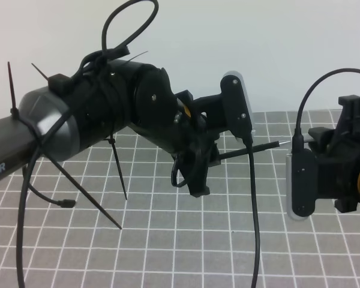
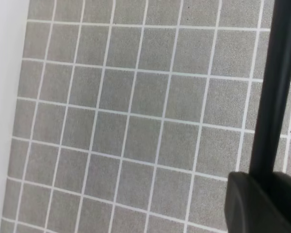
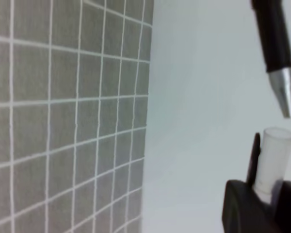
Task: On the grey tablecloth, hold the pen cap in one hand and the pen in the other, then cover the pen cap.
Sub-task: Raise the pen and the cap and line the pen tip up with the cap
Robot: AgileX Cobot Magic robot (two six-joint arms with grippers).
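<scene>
- The left gripper (image 1: 213, 157) has its fingers clenched on the pen (image 1: 252, 149), tip aimed right, above the grey tablecloth (image 1: 168, 252).
- The right gripper (image 3: 254, 204) grasps the pen cap (image 3: 273, 158), mouth facing the tip just beside it, lined up for capping.

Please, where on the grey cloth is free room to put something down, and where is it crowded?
In the exterior high view, the grey tablecloth shows bare squares along the near edge, between the left arm's hanging cable and its cable ties. It is crowded higher up, where the pen in the left gripper points at the right gripper holding the pen cap.
</scene>
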